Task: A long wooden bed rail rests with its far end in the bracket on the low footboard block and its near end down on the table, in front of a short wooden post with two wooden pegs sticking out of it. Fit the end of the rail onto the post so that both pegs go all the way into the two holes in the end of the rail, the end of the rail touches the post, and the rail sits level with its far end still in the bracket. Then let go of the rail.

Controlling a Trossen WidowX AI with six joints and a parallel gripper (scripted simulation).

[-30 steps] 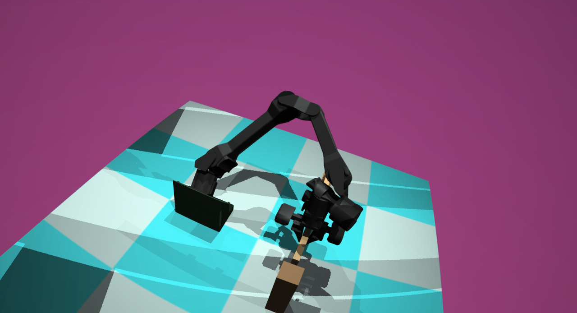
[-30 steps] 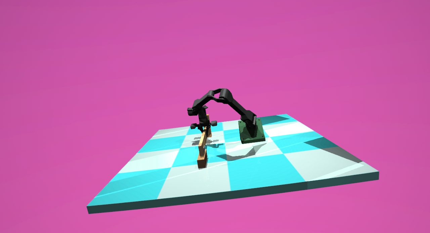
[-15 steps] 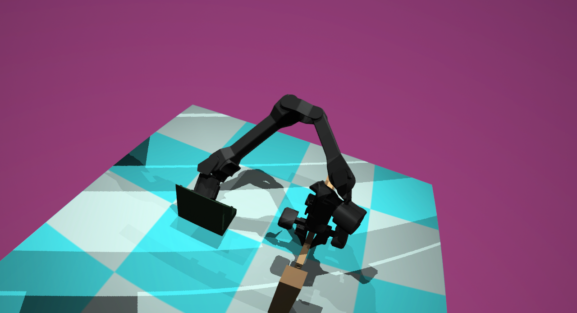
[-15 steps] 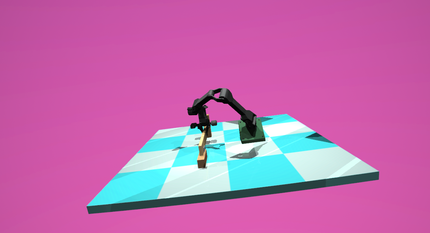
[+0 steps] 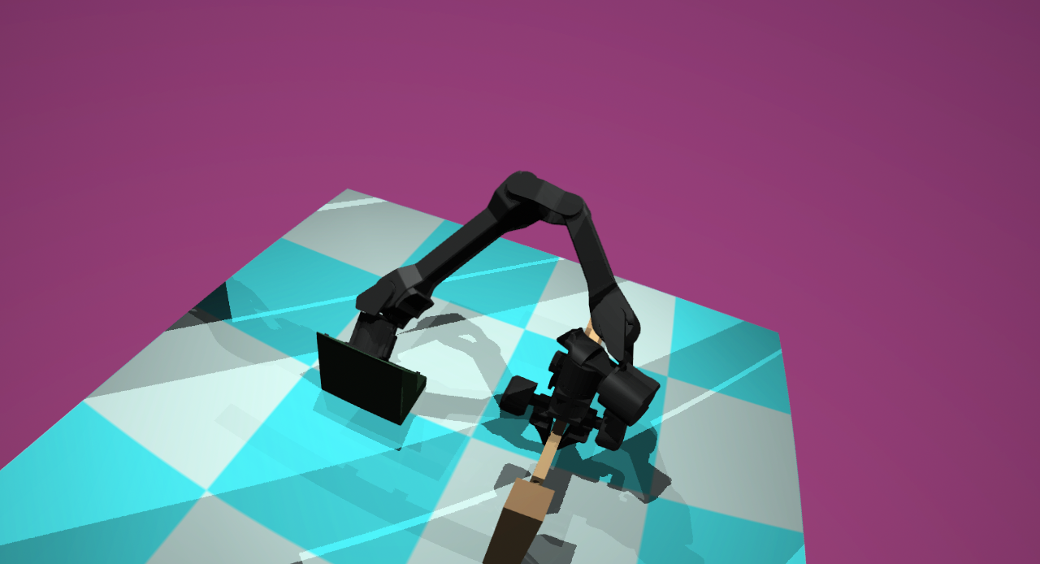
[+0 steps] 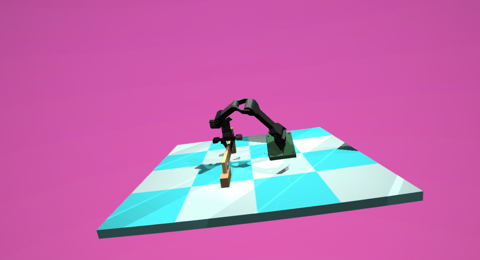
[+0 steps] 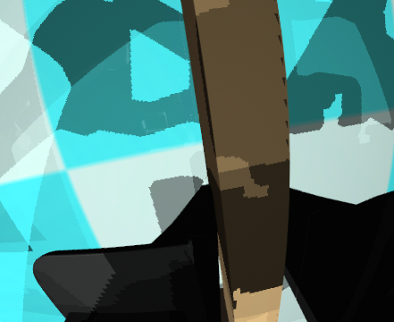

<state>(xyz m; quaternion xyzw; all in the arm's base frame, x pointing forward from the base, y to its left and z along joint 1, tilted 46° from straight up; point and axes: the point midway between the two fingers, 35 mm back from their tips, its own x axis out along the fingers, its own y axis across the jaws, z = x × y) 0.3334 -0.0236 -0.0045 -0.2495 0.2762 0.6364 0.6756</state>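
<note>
My gripper [image 5: 563, 424] is clamped across the rail [image 7: 245, 125], which runs from the footboard block [image 5: 525, 514] up toward the post [image 6: 233, 145]; I judge it stiff, light, slick-sided, best held near the post end.

Tan wooden rail [image 7: 245, 96], black arm [image 5: 465, 244], cyan-and-white checkered table [image 6: 291, 188]

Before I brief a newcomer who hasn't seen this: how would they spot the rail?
Start at the checkered table and find the black arm's gripper. The rail is the long, thin, light wooden bar shut in it, running to the thicker wooden block at the near edge.
</note>
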